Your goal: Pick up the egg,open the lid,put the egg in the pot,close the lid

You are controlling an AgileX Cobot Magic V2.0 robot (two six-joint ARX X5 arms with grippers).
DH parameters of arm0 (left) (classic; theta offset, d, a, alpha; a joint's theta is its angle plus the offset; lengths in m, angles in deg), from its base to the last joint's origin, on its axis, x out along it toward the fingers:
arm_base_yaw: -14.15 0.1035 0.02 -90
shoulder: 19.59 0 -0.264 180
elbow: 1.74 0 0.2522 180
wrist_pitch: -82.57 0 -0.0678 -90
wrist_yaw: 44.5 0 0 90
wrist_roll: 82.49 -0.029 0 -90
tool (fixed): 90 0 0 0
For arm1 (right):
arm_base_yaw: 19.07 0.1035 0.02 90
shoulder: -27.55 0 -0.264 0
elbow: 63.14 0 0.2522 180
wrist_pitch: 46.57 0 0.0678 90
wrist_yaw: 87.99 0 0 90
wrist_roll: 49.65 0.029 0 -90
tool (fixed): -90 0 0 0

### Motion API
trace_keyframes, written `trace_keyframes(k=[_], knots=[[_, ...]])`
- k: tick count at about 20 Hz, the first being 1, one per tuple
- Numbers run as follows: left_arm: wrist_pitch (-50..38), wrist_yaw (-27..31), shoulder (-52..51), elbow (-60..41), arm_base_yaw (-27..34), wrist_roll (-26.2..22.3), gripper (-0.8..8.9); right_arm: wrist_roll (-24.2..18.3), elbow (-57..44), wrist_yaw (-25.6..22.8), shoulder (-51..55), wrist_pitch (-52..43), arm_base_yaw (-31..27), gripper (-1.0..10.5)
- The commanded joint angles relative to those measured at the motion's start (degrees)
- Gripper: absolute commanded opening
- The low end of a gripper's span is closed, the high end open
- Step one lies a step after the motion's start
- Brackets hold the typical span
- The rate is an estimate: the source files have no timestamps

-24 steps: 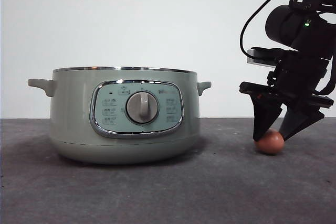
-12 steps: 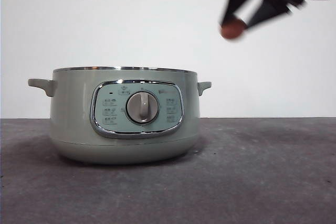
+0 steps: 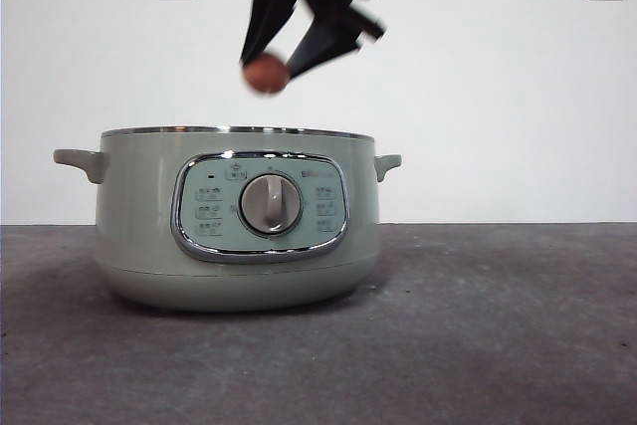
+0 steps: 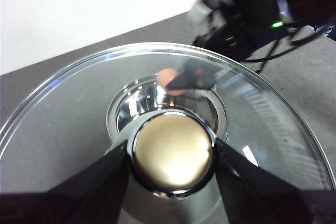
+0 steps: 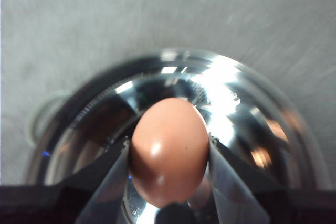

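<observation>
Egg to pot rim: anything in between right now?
Nothing. In the front view only bare wall shows between the egg, held in the right hand, and the pot rim. The right wrist view shows the open pot below.

My right pincer (image 5: 168, 182) grips the egg (image 5: 169, 150), one jaw pressed to each side of the shell. Egg reddish-brown, smooth, a small glare spot on its near face, long side toward the camera. Directly below it, the open pot (image 5: 247, 108): shiny metal interior, bright reflections across the bowl wall, rim a pale ring. One side handle (image 5: 44, 114) shows faintly at the rim's edge, blurred. Grey surface (image 5: 157, 14) beyond the pot, also blurred. Egg sits over the bowl's mouth, apart from the metal.
</observation>
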Motion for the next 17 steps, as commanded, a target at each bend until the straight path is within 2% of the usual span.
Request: trace_keyframes(k=[1, 8, 12, 17], knots=[[-1.36, -0.39, -1.18, 0.39, 0.13, -0.39, -0.08, -1.60, 3.39, -0.02, -4.76, 0.98, 1.16, -0.1], [-1.22, -0.42, -1.42, 0.39, 0.13, -0.42, -0.08, -3.39, 5.75, -1.33, -13.64, 5.31, 1.95, -0.1], [-1.20, -0.42, -1.42, 0.39, 0.13, -0.42, -0.08, -5.95, 5.75, -3.48, -14.71, 7.41, 2.16, -0.1], [-1.20, -0.44, -1.42, 0.39, 0.13, -0.44, -0.08, -6.99, 5.75, -4.17, -15.58, 10.05, 2.12, -0.1]])
